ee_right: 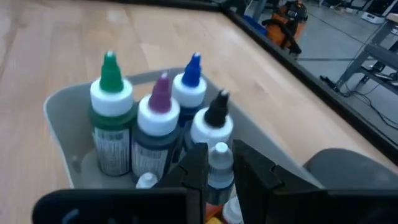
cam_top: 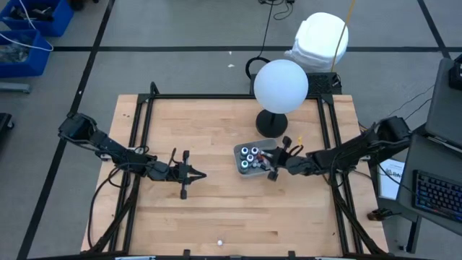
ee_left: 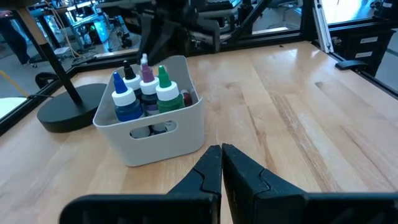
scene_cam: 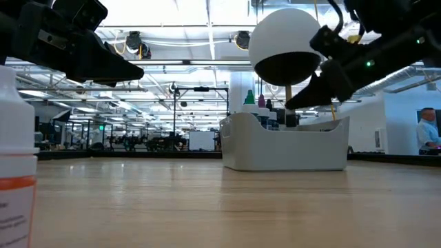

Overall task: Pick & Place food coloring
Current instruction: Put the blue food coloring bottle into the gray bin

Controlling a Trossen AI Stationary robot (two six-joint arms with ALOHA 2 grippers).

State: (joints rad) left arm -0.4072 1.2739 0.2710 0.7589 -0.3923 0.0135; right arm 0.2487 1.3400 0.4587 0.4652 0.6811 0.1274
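Observation:
A pale grey tray (cam_top: 249, 160) stands right of the table's middle and holds upright food coloring bottles with green (ee_right: 111, 118), purple (ee_right: 159, 121), blue (ee_right: 190, 84) and black (ee_right: 215, 118) tips. My right gripper (ee_right: 219, 149) hangs over the tray's right side (cam_top: 273, 163), shut on one more little bottle. My left gripper (ee_left: 221, 149) is shut on nothing and hovers left of the tray (cam_top: 201, 175), pointing at it. My right gripper pinches a small bottle at its white cap (ee_right: 219, 163) between its two fingers. It comes in from the table's right, slanting downward. The bottle stands upright just beside the black-tipped one. Its lower part is hidden behind the gripper body, so I cannot tell whether it rests in the tray.
A lamp with a white globe (cam_top: 280, 85) has its black base (cam_top: 271, 123) just behind the tray. A white bottle with an orange band (scene_cam: 17, 172) stands at the near edge. Bare wood lies between the left gripper and the tray.

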